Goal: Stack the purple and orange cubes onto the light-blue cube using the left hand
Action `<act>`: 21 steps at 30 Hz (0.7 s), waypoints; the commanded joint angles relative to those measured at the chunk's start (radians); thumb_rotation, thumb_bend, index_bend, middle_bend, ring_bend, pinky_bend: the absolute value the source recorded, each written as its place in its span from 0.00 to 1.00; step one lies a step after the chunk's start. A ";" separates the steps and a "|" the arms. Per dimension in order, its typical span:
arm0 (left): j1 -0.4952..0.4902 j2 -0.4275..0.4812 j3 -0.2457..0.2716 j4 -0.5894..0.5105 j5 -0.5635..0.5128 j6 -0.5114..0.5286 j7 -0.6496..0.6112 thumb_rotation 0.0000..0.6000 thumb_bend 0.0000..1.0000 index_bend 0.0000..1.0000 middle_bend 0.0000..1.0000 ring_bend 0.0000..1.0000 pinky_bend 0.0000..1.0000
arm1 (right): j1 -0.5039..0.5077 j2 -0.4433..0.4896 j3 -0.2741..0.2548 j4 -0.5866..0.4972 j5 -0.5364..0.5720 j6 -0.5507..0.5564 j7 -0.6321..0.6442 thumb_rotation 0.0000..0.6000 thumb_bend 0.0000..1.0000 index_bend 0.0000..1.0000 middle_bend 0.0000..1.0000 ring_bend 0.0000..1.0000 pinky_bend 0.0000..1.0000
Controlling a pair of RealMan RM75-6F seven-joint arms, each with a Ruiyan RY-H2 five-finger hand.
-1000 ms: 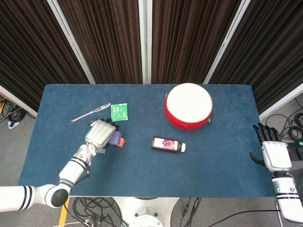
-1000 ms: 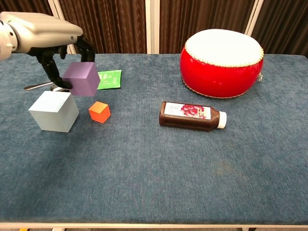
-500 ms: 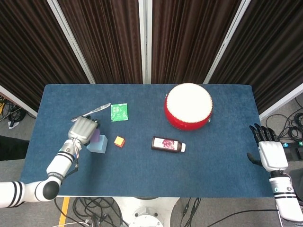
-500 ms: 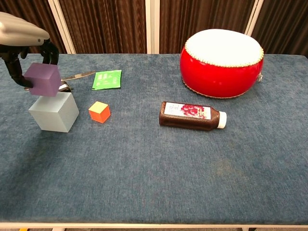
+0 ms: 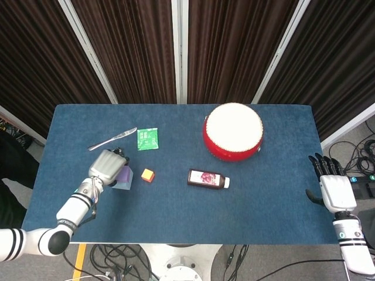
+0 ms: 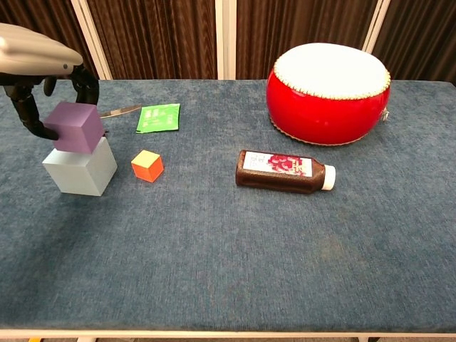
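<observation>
My left hand (image 6: pixel 43 68) grips the purple cube (image 6: pixel 75 127) from above, with dark fingers (image 6: pixel 27 114) on two of its sides. The cube sits slightly tilted right on top of the light-blue cube (image 6: pixel 80 169), touching it or just above it. The small orange cube (image 6: pixel 147 165) lies on the cloth just right of the light-blue one. From the head view my left hand (image 5: pixel 105 165) covers most of the purple cube (image 5: pixel 126 173) and the light-blue cube (image 5: pixel 123 186), and the orange cube (image 5: pixel 147 175) lies beside them. My right hand (image 5: pixel 333 186) hangs off the table's right edge, fingers apart, holding nothing.
A red drum (image 6: pixel 328 92) stands at the back right. A dark bottle (image 6: pixel 283 171) lies on its side mid-table. A green packet (image 6: pixel 159 117) and a metal knife (image 6: pixel 121 110) lie behind the cubes. The blue tablecloth (image 6: pixel 228 271) covers the table.
My left hand carried the purple cube left from above the orange cube, then down and slightly right onto the top of the light-blue cube. The right hand barely moved.
</observation>
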 commanded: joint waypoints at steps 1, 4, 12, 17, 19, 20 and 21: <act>0.000 -0.004 0.010 0.003 0.017 0.003 -0.009 1.00 0.26 0.48 0.50 0.27 0.41 | -0.003 0.002 -0.001 -0.003 -0.003 0.005 -0.003 1.00 0.20 0.00 0.02 0.00 0.01; 0.001 -0.011 0.015 0.021 0.044 0.006 -0.015 1.00 0.26 0.48 0.50 0.27 0.41 | -0.004 0.002 -0.002 -0.004 -0.001 0.006 -0.007 1.00 0.20 0.00 0.02 0.00 0.01; 0.001 -0.011 0.032 0.060 0.078 -0.033 -0.054 1.00 0.26 0.48 0.50 0.27 0.41 | -0.005 0.006 -0.001 -0.018 -0.002 0.014 -0.020 1.00 0.20 0.00 0.02 0.00 0.01; 0.006 0.002 0.045 0.081 0.119 -0.070 -0.095 1.00 0.26 0.48 0.50 0.27 0.41 | -0.006 0.008 0.000 -0.025 -0.001 0.019 -0.030 1.00 0.20 0.00 0.02 0.00 0.01; 0.010 0.009 0.051 0.090 0.144 -0.084 -0.111 1.00 0.26 0.48 0.50 0.27 0.41 | -0.007 0.008 0.000 -0.028 0.002 0.020 -0.035 1.00 0.20 0.00 0.02 0.00 0.01; 0.011 0.011 0.053 0.094 0.153 -0.088 -0.119 1.00 0.26 0.48 0.50 0.27 0.41 | -0.007 0.008 0.000 -0.029 0.003 0.020 -0.037 1.00 0.20 0.00 0.02 0.00 0.01; 0.014 0.013 0.052 0.099 0.165 -0.092 -0.132 1.00 0.26 0.48 0.50 0.27 0.41 | -0.008 0.009 0.000 -0.031 0.004 0.021 -0.040 1.00 0.20 0.00 0.02 0.00 0.01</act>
